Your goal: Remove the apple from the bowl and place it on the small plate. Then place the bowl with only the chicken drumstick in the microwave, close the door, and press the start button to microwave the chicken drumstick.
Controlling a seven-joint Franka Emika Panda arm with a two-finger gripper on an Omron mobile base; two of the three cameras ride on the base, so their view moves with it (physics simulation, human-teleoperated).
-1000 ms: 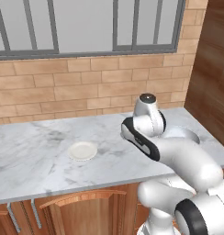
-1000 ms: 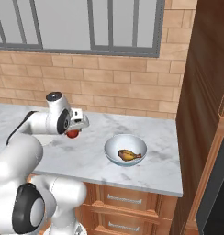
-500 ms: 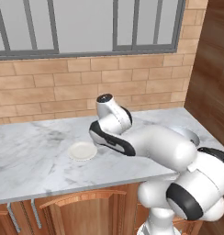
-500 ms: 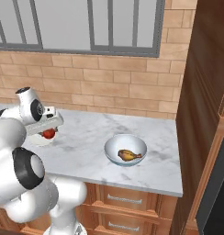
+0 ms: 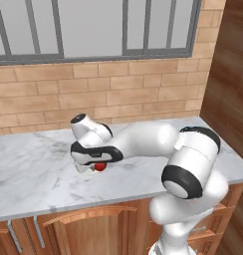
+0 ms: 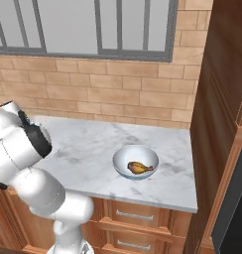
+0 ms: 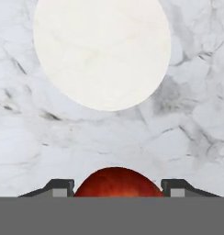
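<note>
Between the two dark finger tips of the gripper (image 7: 117, 186), in the hand view, sits the apple (image 7: 117, 183), red and glossy, w/ a tip close against each side: gripper is clamped on it. Ahead of the gripper, toward the top of that view, lies the small plate (image 7: 102, 50), cream-white and bare, flat on the grey-veined marble counter (image 7: 187, 119). Apple is over bare marble, apart from the plate's near rim.

From the left base view, the white arm reaches out leftward over the counter (image 5: 34, 169), w/ the gripper (image 5: 93, 167) pointing down, low over the surface. Apple (image 5: 99, 167) shows as a small red spot under the hand; cannot tell there whether it touches the marble.

Well off to the gripper's right side, in the right base view, the bowl (image 6: 135, 162) rests on the counter (image 6: 93, 144) w/ the chicken drumstick (image 6: 138, 168) lying inside, golden-brown, nothing else in it. Brick wall (image 6: 103, 99) and a window (image 6: 83, 25) stand behind the counter; wood cabinets (image 6: 138, 221) below it.
</note>
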